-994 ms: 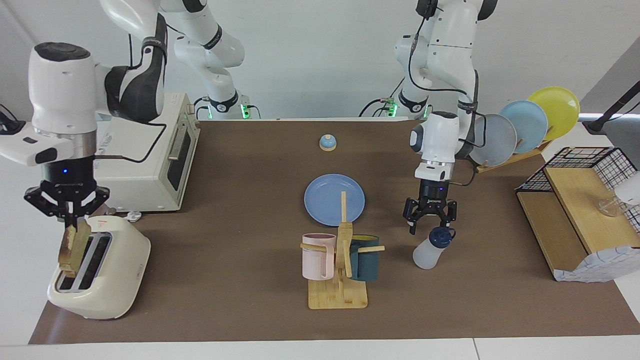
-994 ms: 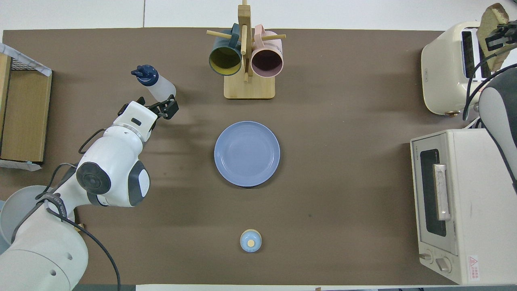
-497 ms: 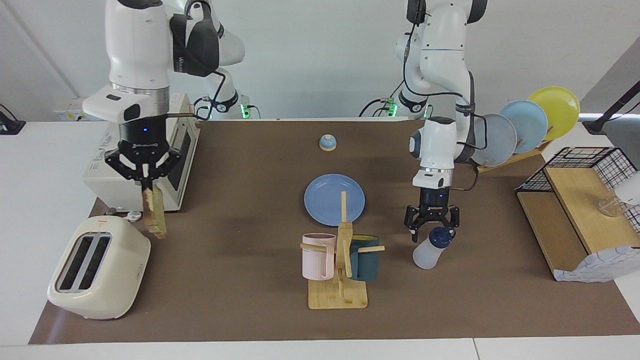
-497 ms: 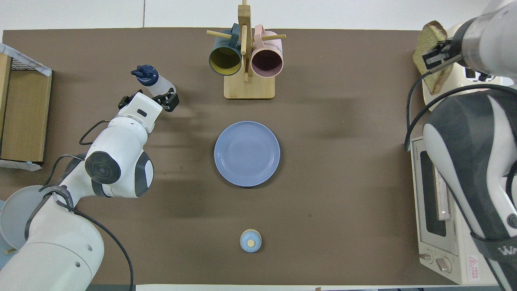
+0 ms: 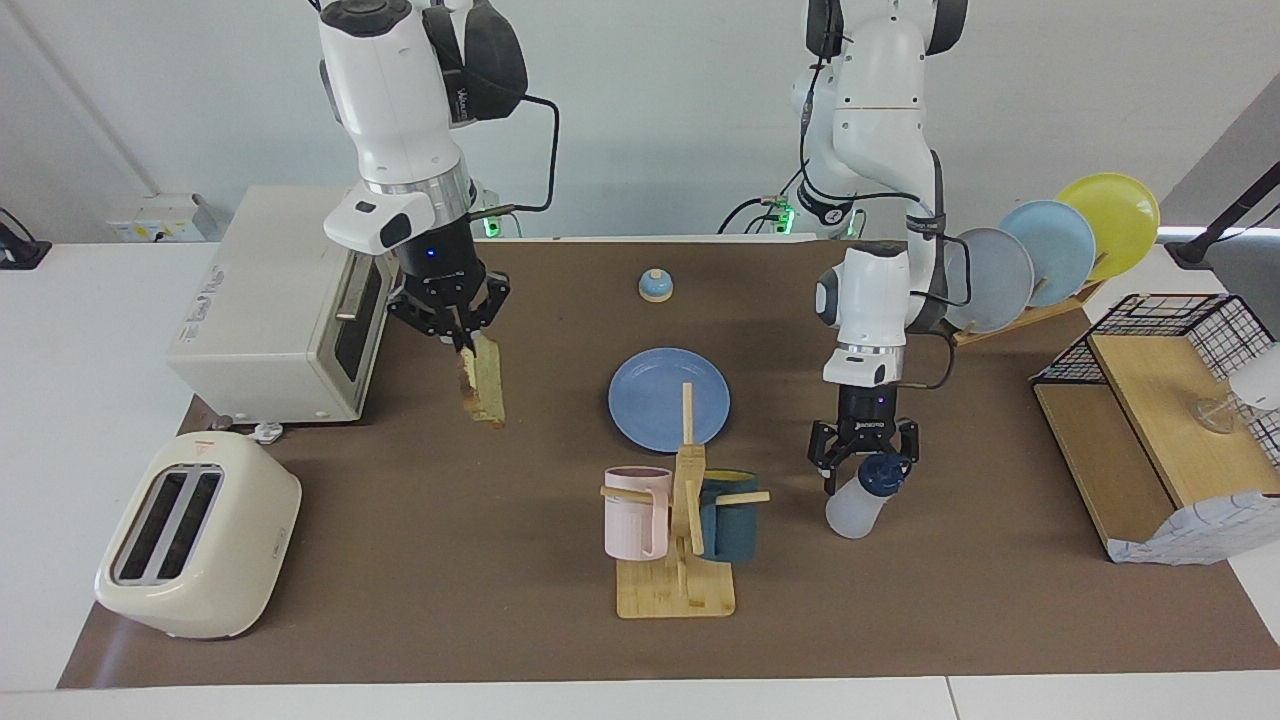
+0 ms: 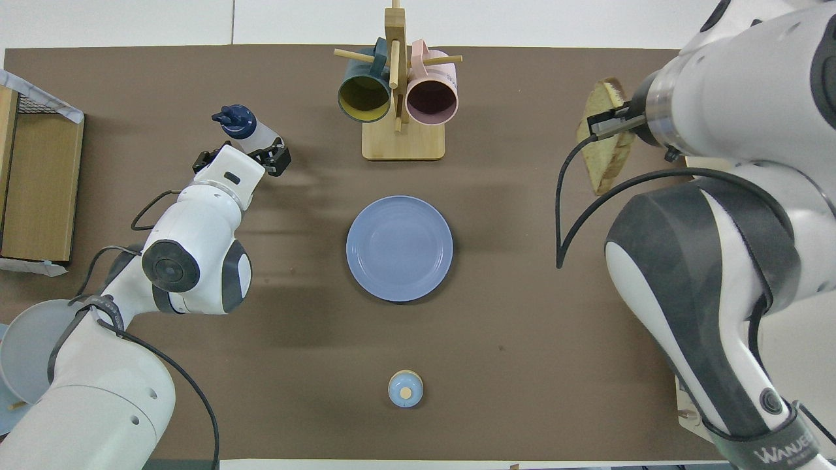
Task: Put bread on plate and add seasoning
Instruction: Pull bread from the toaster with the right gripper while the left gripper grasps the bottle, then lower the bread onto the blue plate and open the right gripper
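I'm carrying bread (image 5: 483,392) pinched in the right gripper (image 5: 457,338); level it over the plate (image 5: 668,398). Left gripper (image 5: 862,452) open at seasoning (image 5: 858,500).

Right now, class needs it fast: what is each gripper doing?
Right gripper: shut on the bread, up over the table.
Left gripper: open, jaws around the seasoning.
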Action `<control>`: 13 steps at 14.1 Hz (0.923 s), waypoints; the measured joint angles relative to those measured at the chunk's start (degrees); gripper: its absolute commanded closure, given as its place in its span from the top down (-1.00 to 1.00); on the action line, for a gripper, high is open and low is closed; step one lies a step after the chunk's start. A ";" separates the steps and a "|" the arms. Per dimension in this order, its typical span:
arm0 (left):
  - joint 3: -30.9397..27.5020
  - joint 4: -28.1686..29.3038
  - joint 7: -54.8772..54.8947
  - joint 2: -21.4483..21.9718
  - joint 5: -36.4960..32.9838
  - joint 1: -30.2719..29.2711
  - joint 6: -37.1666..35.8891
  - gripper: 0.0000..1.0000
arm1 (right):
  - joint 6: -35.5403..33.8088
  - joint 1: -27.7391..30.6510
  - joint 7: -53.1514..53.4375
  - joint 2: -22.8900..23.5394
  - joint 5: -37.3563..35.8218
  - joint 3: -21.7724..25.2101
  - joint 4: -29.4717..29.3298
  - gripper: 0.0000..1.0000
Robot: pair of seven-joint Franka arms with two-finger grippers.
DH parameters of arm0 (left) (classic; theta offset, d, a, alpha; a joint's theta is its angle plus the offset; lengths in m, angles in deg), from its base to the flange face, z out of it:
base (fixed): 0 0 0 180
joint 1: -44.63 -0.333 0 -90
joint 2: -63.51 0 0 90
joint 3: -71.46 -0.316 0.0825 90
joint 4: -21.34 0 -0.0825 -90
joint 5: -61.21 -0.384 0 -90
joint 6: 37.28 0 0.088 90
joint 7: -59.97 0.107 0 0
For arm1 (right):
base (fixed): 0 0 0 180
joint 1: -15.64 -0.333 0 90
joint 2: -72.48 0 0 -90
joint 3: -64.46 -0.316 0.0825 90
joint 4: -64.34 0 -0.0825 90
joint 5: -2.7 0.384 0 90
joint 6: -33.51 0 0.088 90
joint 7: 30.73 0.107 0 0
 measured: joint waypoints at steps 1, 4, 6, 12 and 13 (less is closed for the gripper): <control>0.00 -0.27 0.00 -0.29 0.21 0.00 0.00 1.00 | 0.43 -0.53 0.77 -0.38 2.05 -0.07 1.29 -1.00; -0.02 -0.60 0.00 -0.83 0.43 0.00 0.00 1.00 | 5.29 -6.75 12.45 -1.34 3.25 -0.49 5.20 -1.00; -0.06 -0.61 -0.01 -0.85 0.50 0.00 0.00 1.00 | 9.56 -12.62 19.70 -1.42 3.25 -0.73 7.81 -1.00; -0.36 -0.68 -0.07 -0.85 0.54 -0.03 0.01 1.00 | 25.09 -19.62 21.98 -0.78 2.80 -0.75 16.56 -1.00; -0.37 -0.68 -0.14 -0.85 0.55 -0.03 0.01 1.00 | 27.23 -20.53 21.98 -0.18 2.66 -0.76 17.62 -1.00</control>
